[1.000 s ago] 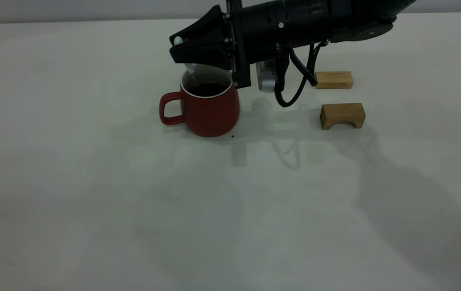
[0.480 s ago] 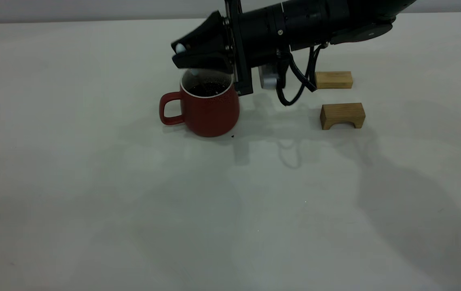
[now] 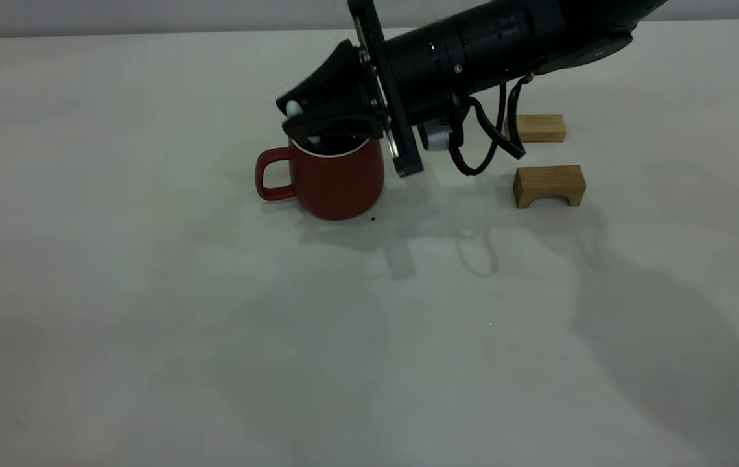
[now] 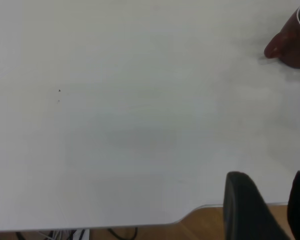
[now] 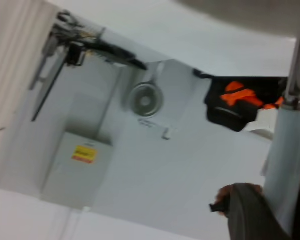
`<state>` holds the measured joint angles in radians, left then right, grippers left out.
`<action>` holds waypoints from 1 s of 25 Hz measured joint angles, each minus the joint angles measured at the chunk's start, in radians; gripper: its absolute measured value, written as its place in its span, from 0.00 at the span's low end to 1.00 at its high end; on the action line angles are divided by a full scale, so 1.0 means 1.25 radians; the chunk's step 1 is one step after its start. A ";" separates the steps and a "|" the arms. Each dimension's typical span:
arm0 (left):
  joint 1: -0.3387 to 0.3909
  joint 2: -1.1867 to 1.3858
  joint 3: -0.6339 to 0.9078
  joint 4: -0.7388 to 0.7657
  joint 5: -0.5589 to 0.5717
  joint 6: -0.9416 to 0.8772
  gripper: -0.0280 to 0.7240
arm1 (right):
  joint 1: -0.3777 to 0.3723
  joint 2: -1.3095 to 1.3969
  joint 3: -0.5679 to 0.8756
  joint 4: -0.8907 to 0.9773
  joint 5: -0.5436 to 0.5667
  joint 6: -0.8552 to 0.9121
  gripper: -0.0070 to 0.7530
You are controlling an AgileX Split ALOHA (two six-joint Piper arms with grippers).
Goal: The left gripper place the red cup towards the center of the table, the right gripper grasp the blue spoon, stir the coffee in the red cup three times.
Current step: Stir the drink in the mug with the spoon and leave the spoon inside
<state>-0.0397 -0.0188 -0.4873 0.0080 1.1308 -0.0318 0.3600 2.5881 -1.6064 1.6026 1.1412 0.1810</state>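
A: Nearest the exterior camera we see only bare counter (image 3: pixel 214 337). Where does the task's thing stand?

B: The red cup (image 3: pixel 337 181) stands upright past the middle of the counter, its loop handle toward the left arm's side. We judge the placing step done. A small dark speck lies on the counter just beside its base.

A: And which gripper is nearer?

B: The right gripper (image 3: pixel 317 120), plainly. It reaches in from the right side, tilted downward, its tips directly over the cup's mouth and seemingly at the rim. The left gripper (image 4: pixel 282 210) is well apart from the cup: in its wrist view the cup sits small at the far corner, and the two dark fingers (image 4: pixel 245 205) stand apart with nothing between them.

A: What does the right gripper hold?

B: The blue spoon (image 3: pixel 294 108). Its pale handle end shows above the fingers, and the right wrist view shows the handle (image 5: pixel 290 165) pinched, running up to the grey metal neck. The long axis runs steeply down into the cup. The bowl and the coffee are hidden by the gripper, so we cannot tell how deep it sits.

A: So the next move turns on that alignment?

B: We judge not: spoon in cup, the right gripper next opens to let go of it there.

A: Farther back?

B: Two tan wooden blocks, the arched one (image 3: pixel 550 185) nearer, the plain one (image 3: pixel 541 128) behind.
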 joint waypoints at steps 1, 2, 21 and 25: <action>0.000 0.000 0.000 0.000 0.000 0.000 0.42 | 0.000 0.000 0.000 -0.009 0.000 -0.001 0.21; 0.000 0.000 0.000 0.000 0.000 0.000 0.42 | 0.000 0.000 0.000 -0.010 0.000 -0.001 0.21; 0.000 0.000 0.000 0.000 0.000 0.000 0.42 | 0.000 0.000 0.000 -0.034 0.000 -0.003 0.61; 0.000 0.000 0.000 0.000 0.000 0.000 0.42 | 0.000 -0.009 0.000 -0.044 0.003 -0.003 0.78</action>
<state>-0.0397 -0.0188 -0.4873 0.0080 1.1308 -0.0318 0.3600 2.5771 -1.6064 1.5471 1.1443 0.1770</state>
